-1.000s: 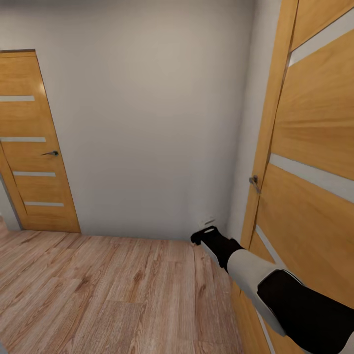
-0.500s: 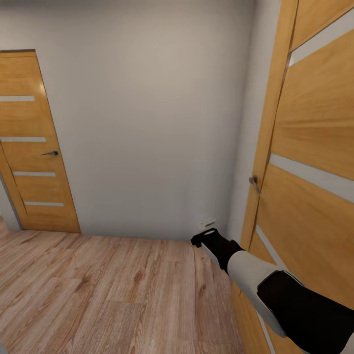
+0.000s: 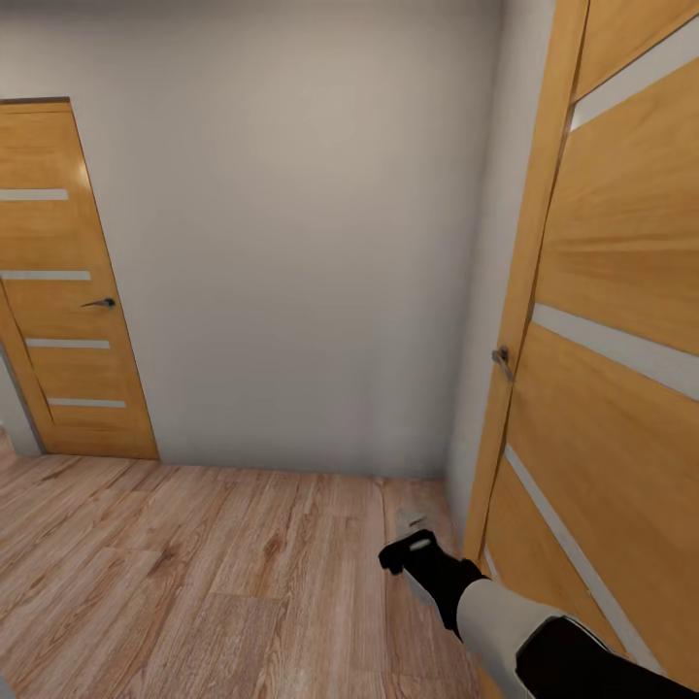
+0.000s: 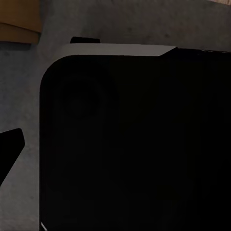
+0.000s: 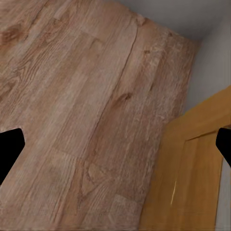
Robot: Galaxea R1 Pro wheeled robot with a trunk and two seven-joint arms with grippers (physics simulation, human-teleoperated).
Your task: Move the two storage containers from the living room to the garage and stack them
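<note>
The two storage containers are out of view. I am on a grey concrete-like floor, facing a hallway with a light wood-plank floor (image 3: 194, 582). My right gripper (image 3: 413, 539) hangs low over the planks beside the right-hand door, at the end of its black and white forearm. In the right wrist view this gripper (image 5: 115, 147) is open with nothing between its black fingertips (image 5: 9, 149), only planks and the door's foot behind them. In the left wrist view one black fingertip (image 4: 9, 149) stands wide at the picture's edge, in front of the robot's dark body (image 4: 134, 144).
A honey-coloured door (image 3: 612, 291) with a metal handle (image 3: 502, 360) stands close on the right. A second such door (image 3: 68, 291) with a handle (image 3: 100, 303) is at the far left. A plain pale wall (image 3: 291, 243) closes the hallway ahead.
My right arm has dropped, bringing the gripper from in front of the wall's base down and nearer to me over the floor. The doors and the view have not shifted.
</note>
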